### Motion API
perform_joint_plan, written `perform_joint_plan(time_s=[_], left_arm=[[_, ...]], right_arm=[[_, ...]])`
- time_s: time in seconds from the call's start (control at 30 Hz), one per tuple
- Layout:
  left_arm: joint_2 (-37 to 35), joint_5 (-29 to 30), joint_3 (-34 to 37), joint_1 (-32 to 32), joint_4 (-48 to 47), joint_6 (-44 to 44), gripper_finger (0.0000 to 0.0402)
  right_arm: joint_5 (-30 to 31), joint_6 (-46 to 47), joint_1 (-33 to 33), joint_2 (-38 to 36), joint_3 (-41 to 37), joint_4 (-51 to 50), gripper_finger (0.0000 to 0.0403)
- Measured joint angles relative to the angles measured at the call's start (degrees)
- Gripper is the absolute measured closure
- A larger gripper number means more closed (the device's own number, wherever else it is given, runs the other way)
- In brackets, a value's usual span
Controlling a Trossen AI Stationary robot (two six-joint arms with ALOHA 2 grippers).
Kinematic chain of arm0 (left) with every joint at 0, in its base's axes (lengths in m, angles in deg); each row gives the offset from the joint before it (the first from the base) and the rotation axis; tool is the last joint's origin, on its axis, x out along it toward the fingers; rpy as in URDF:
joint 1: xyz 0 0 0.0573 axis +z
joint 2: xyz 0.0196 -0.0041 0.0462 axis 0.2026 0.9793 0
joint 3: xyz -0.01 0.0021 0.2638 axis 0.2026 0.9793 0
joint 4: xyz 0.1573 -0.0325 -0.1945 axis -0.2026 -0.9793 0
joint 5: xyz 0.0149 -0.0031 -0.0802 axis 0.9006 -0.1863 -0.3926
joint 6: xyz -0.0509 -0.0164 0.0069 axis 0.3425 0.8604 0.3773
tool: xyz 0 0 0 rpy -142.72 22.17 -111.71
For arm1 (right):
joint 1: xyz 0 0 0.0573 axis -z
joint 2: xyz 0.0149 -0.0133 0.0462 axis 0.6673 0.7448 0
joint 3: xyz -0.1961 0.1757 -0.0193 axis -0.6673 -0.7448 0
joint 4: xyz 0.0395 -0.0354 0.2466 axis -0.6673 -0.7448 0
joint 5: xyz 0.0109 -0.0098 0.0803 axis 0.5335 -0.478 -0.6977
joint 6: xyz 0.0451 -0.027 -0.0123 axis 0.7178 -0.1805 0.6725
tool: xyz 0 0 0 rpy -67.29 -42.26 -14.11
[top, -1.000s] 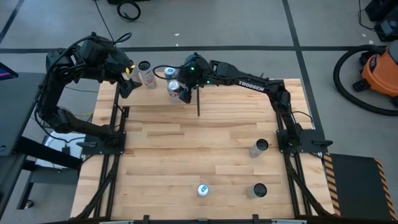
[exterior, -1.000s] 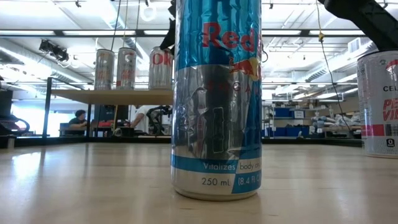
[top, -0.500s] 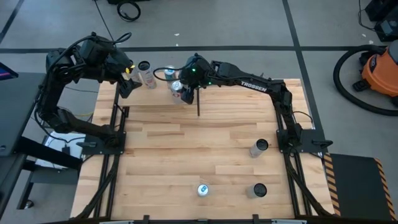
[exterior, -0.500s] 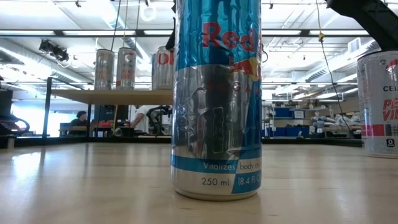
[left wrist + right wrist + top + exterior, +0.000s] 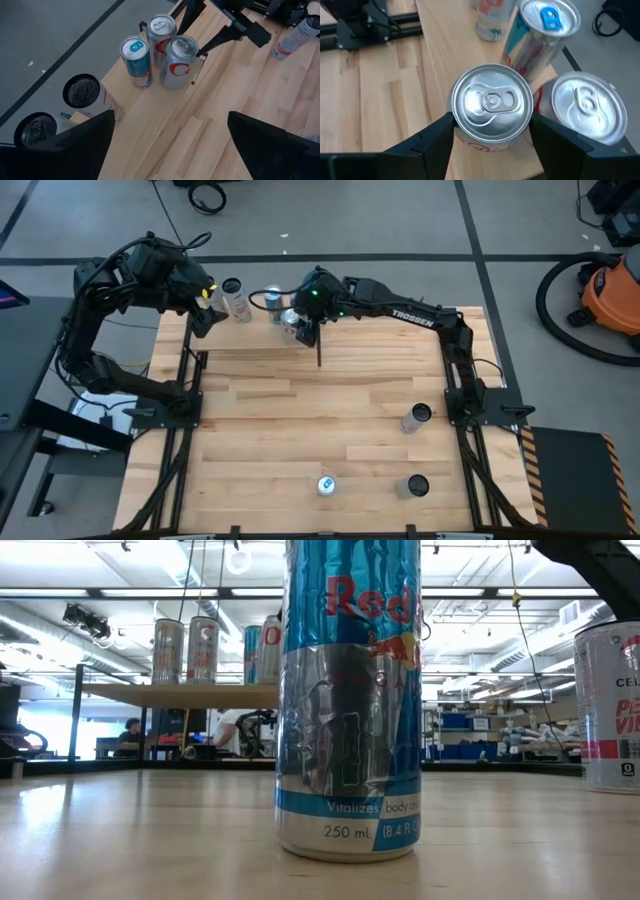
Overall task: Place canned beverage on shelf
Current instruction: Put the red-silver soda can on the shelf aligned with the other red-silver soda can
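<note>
The shelf [image 5: 250, 338] is a pale-wood panel with black rods at the table's far left; the low view shows it raised [image 5: 180, 693]. My right gripper [image 5: 492, 137] is shut on a silver can [image 5: 492, 102] over the shelf's right part [image 5: 291, 320]. Beside it stand a blue-tab can [image 5: 547, 20] and another silver can [image 5: 585, 102]. Two more cans [image 5: 236, 298] stand farther left. My left gripper [image 5: 175, 150] is open and empty above the shelf's left end [image 5: 205, 310]. My right gripper pinches the silver can's side wall just under its top rim [image 5: 457, 132] between its two fingers [image 5: 432, 140], one on each side. The fingers come slanting down from above. The can stands upright, with its base at shelf level [image 5: 270, 680]. I cannot tell whether it rests there.
A tall blue and silver can [image 5: 350, 700] stands on the tabletop close to the low camera [image 5: 326, 485]. Two more cans [image 5: 417, 417] [image 5: 417, 485] stand at the near right. A black rod [image 5: 319, 345] marks the shelf's right edge.
My right gripper has moved a little toward the table's right edge along the shelf, carrying the silver can upright. The can now stands close beside the other two cans, and in the low view the blue can behind it has come into sight.
</note>
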Motion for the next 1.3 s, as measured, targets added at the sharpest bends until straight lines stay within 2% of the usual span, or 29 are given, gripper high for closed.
perform_joint_plan(time_s=[0.3,0.77,0.97,1.3], left_arm=[[0.0,0.02,0.0,0.0,0.0,0.04,0.0012],[0.0,0.0,0.0,0.02,0.02,1.14,0.0012],[0.02,0.0,0.0,0.0,0.02,1.44,0.0012],[0.09,0.0,0.0,0.02,0.0,1.42,0.0012]], right_arm=[[2.86,-0.2,0.8,-0.27,-0.49,-3.69,0.0146],[1.76,-1.22,0.74,-2.66,-0.16,-2.9,0.0146],[-0.87,-2.09,0.87,-3.27,-0.11,-3.45,0.0145],[-0.88,-2.09,0.79,-3.79,-0.09,-5.7,0.0145]])
